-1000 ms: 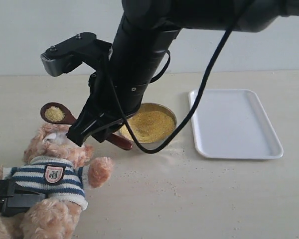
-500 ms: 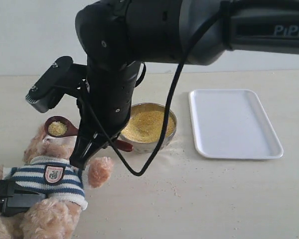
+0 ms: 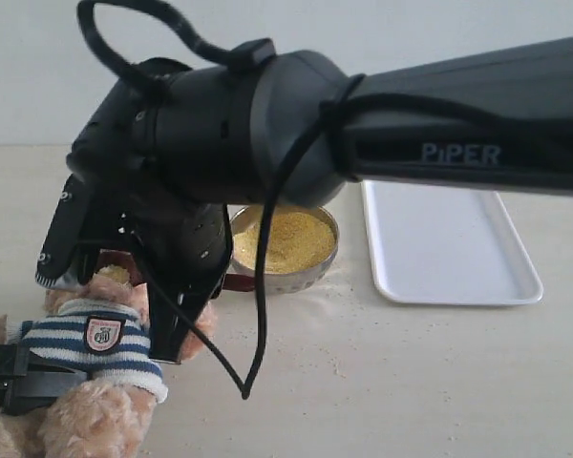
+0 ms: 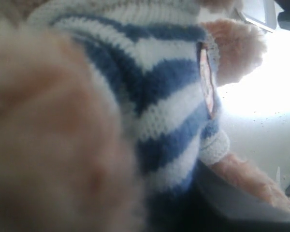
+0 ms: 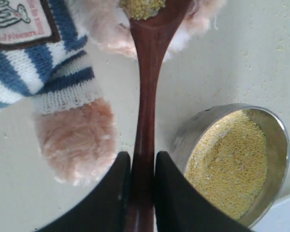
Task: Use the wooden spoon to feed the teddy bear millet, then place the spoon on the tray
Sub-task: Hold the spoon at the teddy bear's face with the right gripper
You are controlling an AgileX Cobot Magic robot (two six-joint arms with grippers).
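The teddy bear (image 3: pixel 100 334) lies at the near left in its striped shirt (image 4: pixel 159 96). My left gripper (image 3: pixel 38 384) is clamped on the bear's body from the left. The right gripper (image 5: pixel 141 166) is shut on the handle of the wooden spoon (image 5: pixel 147 96). The spoon's bowl carries millet (image 5: pixel 141 7) and lies against the fur of the bear's face. The exterior view shows only the spoon's handle end (image 3: pixel 237 282) and part of its bowl, because my right arm (image 3: pixel 220 134) covers the bear's head. A metal bowl of millet (image 3: pixel 285 239) stands behind the bear's paw. The white tray (image 3: pixel 449 243) lies to the right.
Spilled grains are scattered on the beige table (image 3: pixel 363 382) around the bowl and in front of it. The right arm's cable (image 3: pixel 258 315) loops down in front of the bowl. The metal bowl (image 5: pixel 232 159) sits close beside the right fingers.
My right arm has swung left and down over the bear. The loaded spoon has come from above the bear's head down to its face. The left gripper has stayed still.
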